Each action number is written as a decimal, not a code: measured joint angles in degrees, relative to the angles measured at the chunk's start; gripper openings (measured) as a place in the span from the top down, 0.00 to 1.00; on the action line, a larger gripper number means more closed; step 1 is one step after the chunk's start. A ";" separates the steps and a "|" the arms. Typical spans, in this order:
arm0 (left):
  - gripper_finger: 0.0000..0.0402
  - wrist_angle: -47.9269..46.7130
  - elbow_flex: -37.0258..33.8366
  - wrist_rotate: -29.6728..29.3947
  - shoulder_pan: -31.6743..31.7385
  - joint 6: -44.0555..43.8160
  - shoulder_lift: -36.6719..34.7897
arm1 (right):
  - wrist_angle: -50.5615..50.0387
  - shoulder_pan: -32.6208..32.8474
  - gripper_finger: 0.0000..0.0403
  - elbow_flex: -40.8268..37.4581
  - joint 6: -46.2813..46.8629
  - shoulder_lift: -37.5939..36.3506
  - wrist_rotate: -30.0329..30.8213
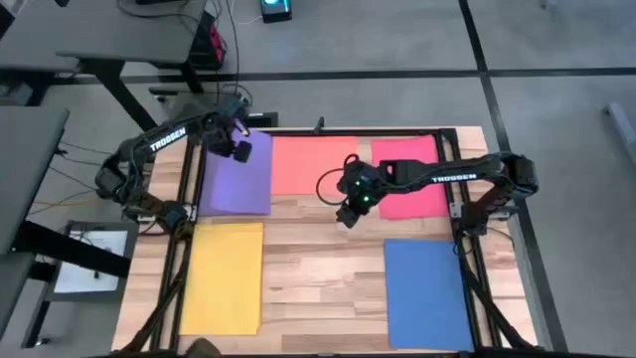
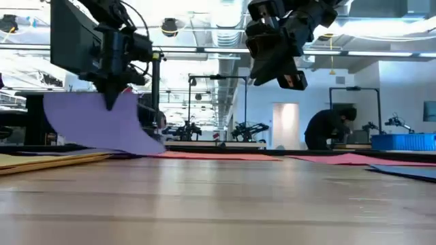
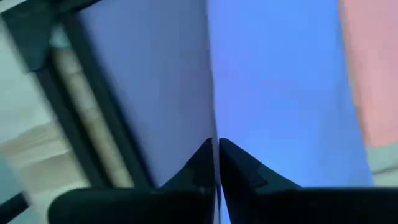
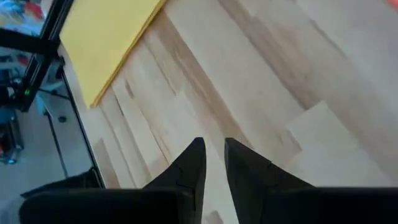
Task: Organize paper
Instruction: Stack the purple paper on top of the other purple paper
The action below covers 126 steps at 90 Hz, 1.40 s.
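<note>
The purple sheet lies at the desk's far left corner, its left edge lifted and pinched in the left pincer, whose fingers are closed on it. Beside it lie the salmon-orange sheet and pink-red sheet; the yellow sheet and blue sheet lie nearer. The right pincer hangs above bare wood mid-desk, fingers slightly parted, holding nothing.
</note>
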 joint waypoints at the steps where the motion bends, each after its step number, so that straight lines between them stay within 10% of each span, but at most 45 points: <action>1: 1.00 -0.27 0.00 -0.02 0.36 0.22 0.00 | -0.06 0.04 0.87 -0.03 0.00 0.00 0.04; 39: 1.00 6.07 -0.87 -0.54 3.11 2.30 0.03 | 0.11 0.75 0.87 -0.06 0.21 0.00 3.41; 75: 1.00 13.26 -15.85 2.26 3.11 -3.89 0.04 | 0.13 0.60 0.87 -0.04 1.85 0.00 3.46; 126: 1.00 21.33 -15.63 -6.57 1.83 -5.47 -5.47 | 0.15 0.53 0.87 -0.04 3.85 0.00 3.46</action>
